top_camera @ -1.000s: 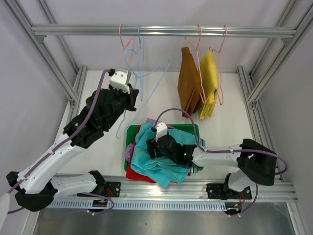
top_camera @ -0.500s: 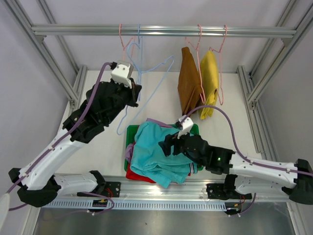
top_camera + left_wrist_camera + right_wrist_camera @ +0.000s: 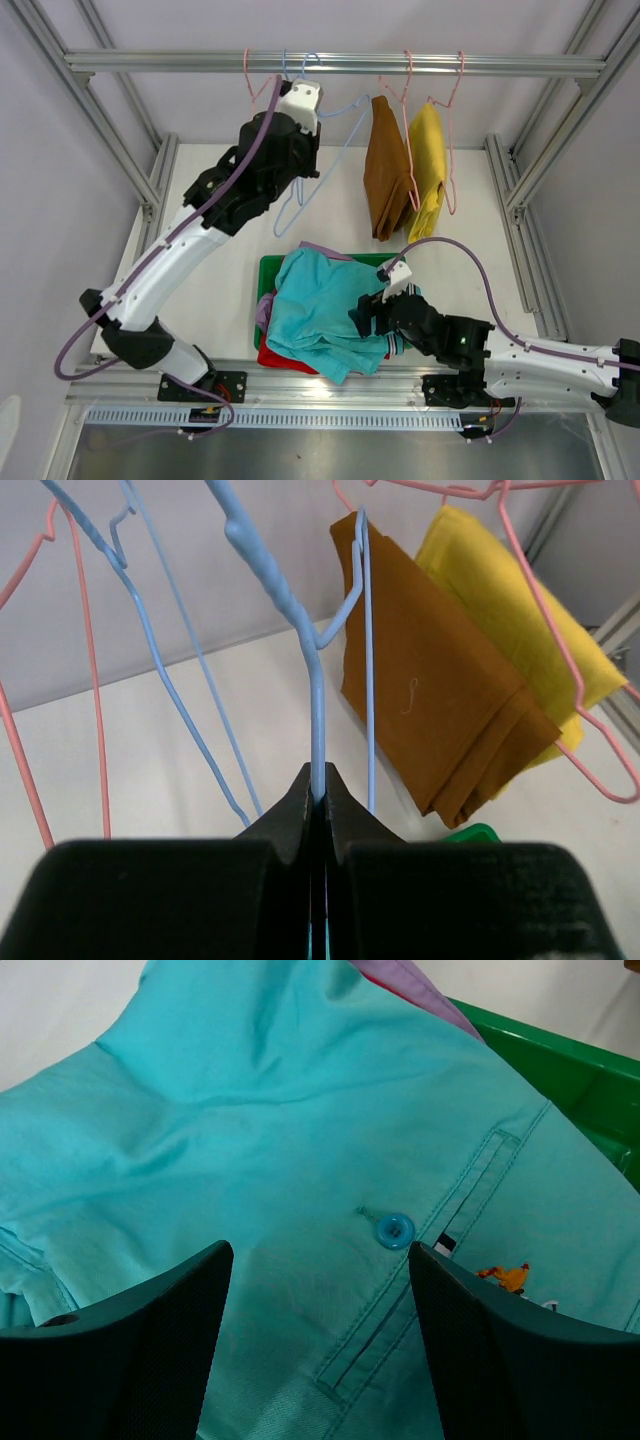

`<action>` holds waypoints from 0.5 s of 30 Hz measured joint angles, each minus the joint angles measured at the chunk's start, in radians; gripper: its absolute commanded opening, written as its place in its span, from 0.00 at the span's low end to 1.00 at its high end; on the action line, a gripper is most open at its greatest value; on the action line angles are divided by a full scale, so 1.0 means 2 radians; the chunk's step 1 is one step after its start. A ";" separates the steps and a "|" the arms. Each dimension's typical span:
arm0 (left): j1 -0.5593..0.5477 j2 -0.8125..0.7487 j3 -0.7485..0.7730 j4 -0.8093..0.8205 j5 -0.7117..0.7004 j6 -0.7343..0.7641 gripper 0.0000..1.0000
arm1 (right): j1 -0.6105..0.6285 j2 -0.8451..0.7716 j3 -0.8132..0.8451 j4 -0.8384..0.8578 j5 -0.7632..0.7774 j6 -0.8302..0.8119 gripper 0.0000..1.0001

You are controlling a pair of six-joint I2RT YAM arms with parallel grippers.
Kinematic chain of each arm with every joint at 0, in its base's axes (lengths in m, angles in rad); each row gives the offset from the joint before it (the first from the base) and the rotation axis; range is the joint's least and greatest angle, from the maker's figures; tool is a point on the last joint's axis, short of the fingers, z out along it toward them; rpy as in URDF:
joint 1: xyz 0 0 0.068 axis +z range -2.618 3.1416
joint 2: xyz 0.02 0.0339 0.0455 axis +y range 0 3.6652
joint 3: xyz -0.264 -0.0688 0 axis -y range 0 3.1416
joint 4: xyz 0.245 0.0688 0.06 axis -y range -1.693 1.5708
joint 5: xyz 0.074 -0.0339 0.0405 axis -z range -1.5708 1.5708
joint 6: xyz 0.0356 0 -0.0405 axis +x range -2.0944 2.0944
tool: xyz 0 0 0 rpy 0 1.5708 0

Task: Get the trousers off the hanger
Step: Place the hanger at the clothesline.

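Roughly three of five done, judging from the layout. The teal pair (image 3: 325,315) lies crumpled on top of a pile in the green tray (image 3: 385,262). The lilac pair (image 3: 264,312) peeks out at the tray's left edge and the red pair (image 3: 275,358) shows at the tray's near-left corner under the teal, so all three are off their hangers. Left to do: the brown pair (image 3: 385,180) and the yellow pair (image 3: 430,170), both draped over pink hangers (image 3: 410,130) on the rail (image 3: 180,62), up behind the tray toward its right side, brown nearer the tray's middle and yellow just beside it further right. The left gripper (image 3: 318,780) is raised behind the tray's left half, clenched tight on the wire of a bare blue hanger (image 3: 315,710); no cloth is on that hanger, and the brown pair hangs just to its right. The right gripper (image 3: 315,1250) sits low over the tray's right half, released, jaws spread wide above the teal cloth near its button, with nothing between them. Can't tell if the pads touch the fabric. My read is that the teal drop-off is finished and the next job is the brown pair, with the empty blue hanger to be dealt with first.
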 measured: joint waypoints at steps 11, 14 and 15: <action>0.056 0.107 0.137 -0.039 -0.007 0.009 0.00 | -0.009 -0.003 -0.033 0.021 -0.016 0.003 0.77; 0.068 0.125 0.160 -0.040 -0.006 0.014 0.00 | -0.015 -0.003 -0.044 0.037 -0.024 0.005 0.77; 0.071 0.130 0.166 -0.042 -0.006 0.014 0.00 | -0.016 -0.003 -0.048 0.042 -0.026 0.005 0.77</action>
